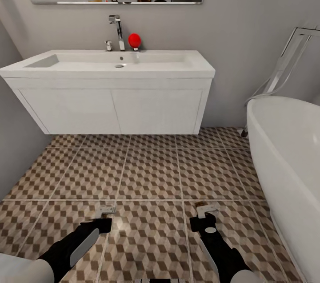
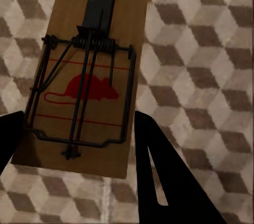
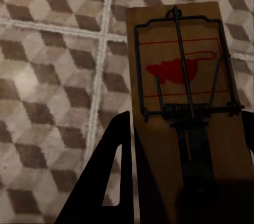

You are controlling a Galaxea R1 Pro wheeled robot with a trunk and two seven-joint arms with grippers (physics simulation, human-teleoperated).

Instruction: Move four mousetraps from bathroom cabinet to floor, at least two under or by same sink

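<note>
Your left gripper (image 1: 105, 215) clamps one mousetrap (image 2: 87, 71); your right gripper (image 1: 204, 214) clamps another mousetrap (image 3: 185, 92). Both hang over the bathroom floor (image 1: 151, 171). Bathroom sink (image 1: 111, 71) at 12 o'clock, bathtub (image 1: 289, 163) at 2.

2 wooden mousetraps (image 2: 87, 76) (image 3: 182, 92), each held above bathroom floor (image 1: 151, 171)

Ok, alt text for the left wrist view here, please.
A mousetrap, a brown wooden board with dark wire parts and a red mouse print, sits between the left gripper's black fingers. Behind it lies the bathroom floor, tiled in a brown-and-beige cube pattern.
</note>
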